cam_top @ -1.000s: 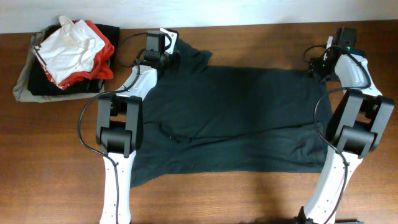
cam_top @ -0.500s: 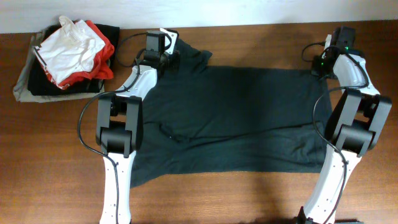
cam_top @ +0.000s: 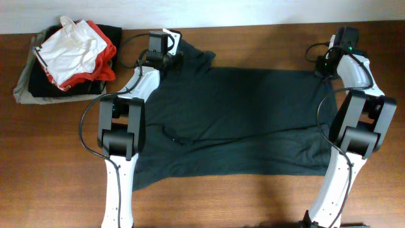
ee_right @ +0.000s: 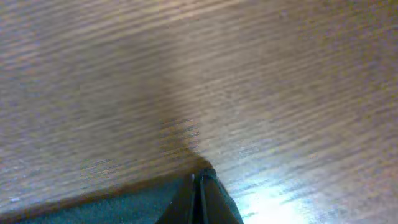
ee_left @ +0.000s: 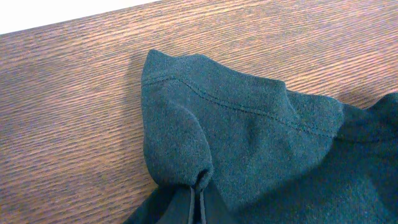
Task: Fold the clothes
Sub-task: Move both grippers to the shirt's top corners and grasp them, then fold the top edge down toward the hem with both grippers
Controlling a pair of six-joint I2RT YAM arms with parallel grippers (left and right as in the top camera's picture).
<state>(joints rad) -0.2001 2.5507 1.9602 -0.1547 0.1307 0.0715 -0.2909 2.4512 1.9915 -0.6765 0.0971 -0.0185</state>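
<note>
Overhead top-down, wrist views close on T-shirt (cam_top: 234,120)

Brown wooden table (cam_top: 253,202) fills the overhead view, its grain running side to side. Along the far edge sits a white strip (cam_top: 266,9), wall or backing, hard to say which. Up close in the left wrist view, the grain shows dark and ridged. In the right wrist view, a bright glare (ee_right: 273,199) lies on the wood.
</note>
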